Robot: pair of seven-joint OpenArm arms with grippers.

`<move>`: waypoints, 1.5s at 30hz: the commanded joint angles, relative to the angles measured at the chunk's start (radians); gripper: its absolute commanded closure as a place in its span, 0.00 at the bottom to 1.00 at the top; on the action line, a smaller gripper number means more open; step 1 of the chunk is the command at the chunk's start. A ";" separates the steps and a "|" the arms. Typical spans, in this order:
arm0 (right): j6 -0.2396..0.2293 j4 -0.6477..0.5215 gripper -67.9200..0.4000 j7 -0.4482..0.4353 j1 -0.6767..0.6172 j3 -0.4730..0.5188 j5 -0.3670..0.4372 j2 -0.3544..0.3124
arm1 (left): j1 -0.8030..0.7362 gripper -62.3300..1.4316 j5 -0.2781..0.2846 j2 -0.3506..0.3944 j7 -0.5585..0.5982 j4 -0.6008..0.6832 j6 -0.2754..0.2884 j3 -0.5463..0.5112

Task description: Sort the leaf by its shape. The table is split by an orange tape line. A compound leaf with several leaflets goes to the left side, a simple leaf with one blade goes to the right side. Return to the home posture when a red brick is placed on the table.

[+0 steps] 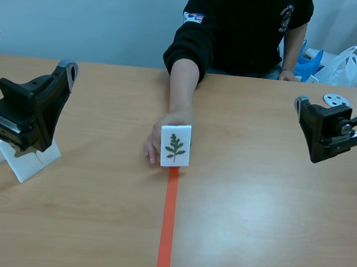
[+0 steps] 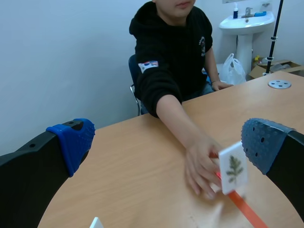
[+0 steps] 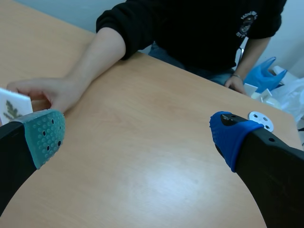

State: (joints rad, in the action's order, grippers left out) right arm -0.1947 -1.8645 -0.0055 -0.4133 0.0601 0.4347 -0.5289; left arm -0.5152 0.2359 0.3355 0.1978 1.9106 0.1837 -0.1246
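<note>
The white card [image 1: 183, 134] is held upright by a person's hand [image 1: 155, 143] at the far end of the orange tape line [image 1: 168, 225], mid-table [image 1: 270, 227]. A leaf [image 1: 175, 147] with several leaflets is shown on its face. The left gripper [image 2: 166, 138] is seen spread wide, with nothing gripped. The right gripper [image 3: 137, 137] is spread wide too, well off to its own side.

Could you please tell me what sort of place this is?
Probably a lab room: a wooden table split by an orange tape line, a washbasin by the wall, a person seated opposite.
</note>
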 commanded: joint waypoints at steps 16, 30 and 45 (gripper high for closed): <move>0.018 -0.024 0.07 -0.031 0.012 0.011 -0.004 -0.013 | 0.003 0.00 0.007 0.000 0.022 0.003 -0.005 0.003; -0.042 -0.024 0.07 -0.019 0.012 0.011 -0.013 -0.014 | 0.003 0.00 0.007 0.000 0.021 0.003 -0.005 0.003; -0.241 0.115 0.07 0.114 0.187 -0.067 -0.019 -0.095 | 0.003 0.00 0.006 0.000 0.021 0.003 -0.005 0.003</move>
State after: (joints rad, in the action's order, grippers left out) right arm -0.4221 -1.7763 0.1165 -0.2432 0.0044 0.4088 -0.6094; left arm -0.5152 0.2359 0.3355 0.1986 1.9106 0.1837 -0.1246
